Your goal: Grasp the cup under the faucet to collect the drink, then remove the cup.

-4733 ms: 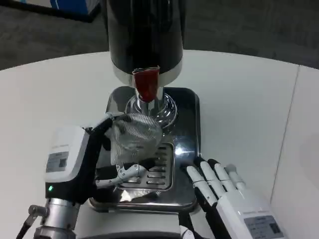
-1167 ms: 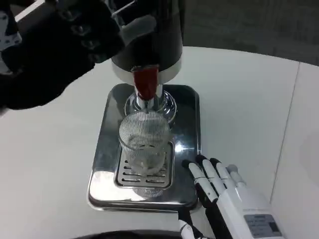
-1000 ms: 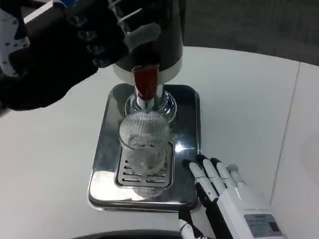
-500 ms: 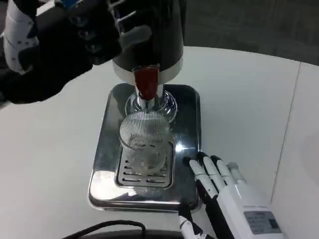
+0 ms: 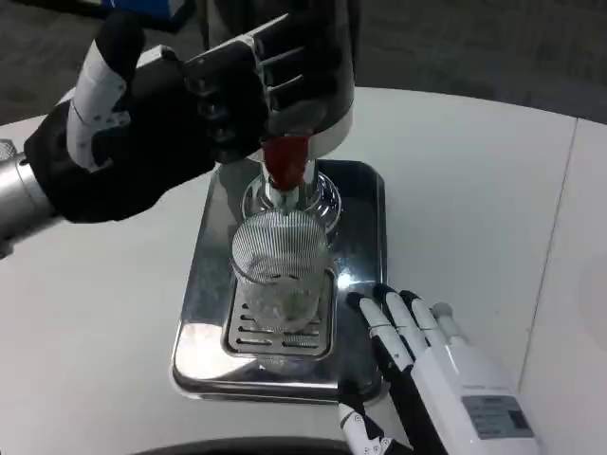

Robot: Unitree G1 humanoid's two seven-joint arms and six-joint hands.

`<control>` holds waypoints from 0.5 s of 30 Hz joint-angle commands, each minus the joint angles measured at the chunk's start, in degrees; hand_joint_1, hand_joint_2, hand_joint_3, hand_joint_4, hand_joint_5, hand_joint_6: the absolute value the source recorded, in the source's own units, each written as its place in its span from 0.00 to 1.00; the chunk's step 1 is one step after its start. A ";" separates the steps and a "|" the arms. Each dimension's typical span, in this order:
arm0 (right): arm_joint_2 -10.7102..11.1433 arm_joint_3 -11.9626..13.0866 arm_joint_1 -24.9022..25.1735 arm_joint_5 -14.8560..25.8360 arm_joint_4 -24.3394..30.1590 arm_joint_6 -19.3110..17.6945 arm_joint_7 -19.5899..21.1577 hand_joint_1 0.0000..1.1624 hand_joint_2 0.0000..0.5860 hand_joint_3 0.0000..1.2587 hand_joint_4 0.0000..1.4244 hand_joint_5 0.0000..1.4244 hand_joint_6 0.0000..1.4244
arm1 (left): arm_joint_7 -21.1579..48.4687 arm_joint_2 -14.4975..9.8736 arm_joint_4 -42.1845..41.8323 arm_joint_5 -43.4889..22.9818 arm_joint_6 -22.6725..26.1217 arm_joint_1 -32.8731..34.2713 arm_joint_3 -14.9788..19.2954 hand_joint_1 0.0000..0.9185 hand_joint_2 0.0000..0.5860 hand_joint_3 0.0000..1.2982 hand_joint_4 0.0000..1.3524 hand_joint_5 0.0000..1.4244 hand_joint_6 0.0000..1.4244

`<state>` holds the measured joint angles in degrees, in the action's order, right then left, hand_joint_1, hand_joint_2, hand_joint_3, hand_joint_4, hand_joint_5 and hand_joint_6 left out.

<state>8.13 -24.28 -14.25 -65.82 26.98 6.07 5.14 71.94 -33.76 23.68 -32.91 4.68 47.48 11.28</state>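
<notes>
Left hand (image 5: 166, 123) has come up off the tray and away from the cup since the earliest frame; now raised against the front of the tall black cylindrical drink dispenser (image 5: 285, 57), palm toward camera, fingers straight at the dispenser body just above the red faucet lever (image 5: 287, 159). Holds nothing I can make out; whether the fingers actually press the lever, cannot tell.

Clear ribbed glass cup (image 5: 280, 268) stands upright on the slotted grille of the shiny steel drip tray (image 5: 209, 284), directly under the faucet, free of both hands. Contents hard to read; no stream visible.

Step in hand, by my read: collecting the drink, left hand working the tap. Next move calls for finishing the pour, letting go of the lever, then gripping the cup round its side and lifting it clear.

Right hand (image 5: 427, 365) hovers flat, fingers straight and slightly apart, holding nothing, fingertips at the tray's right edge, just beside the cup.

White round tabletop (image 5: 465, 190) carries everything. Faucet spout hangs close over the cup rim, so the cup likely has to come out toward the robot before going up.
</notes>
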 commanded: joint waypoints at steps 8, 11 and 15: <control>-0.01 -0.18 -0.54 0.47 -0.36 0.35 -0.44 0.22 0.95 0.06 0.00 0.00 0.01 | 0.18 0.48 -1.41 3.04 -1.02 -3.40 -3.49 0.00 0.11 0.00 0.00 0.00 0.00; 0.06 -0.13 -0.69 0.59 -0.20 0.34 -0.49 0.22 0.95 0.06 0.00 0.00 0.01 | 0.21 0.40 -1.14 3.80 -1.40 -3.58 -3.79 0.00 0.11 0.00 0.00 0.00 0.00; 0.03 -0.08 -0.72 0.55 -0.09 0.35 -0.39 0.22 0.95 0.06 0.00 0.00 0.02 | 0.11 0.43 -2.35 4.63 -2.65 -4.23 -4.41 0.00 0.11 0.00 0.00 0.00 0.00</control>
<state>8.14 -24.27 -14.37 -65.46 26.88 6.11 5.13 71.22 -33.40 21.93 -30.75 2.01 45.50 8.78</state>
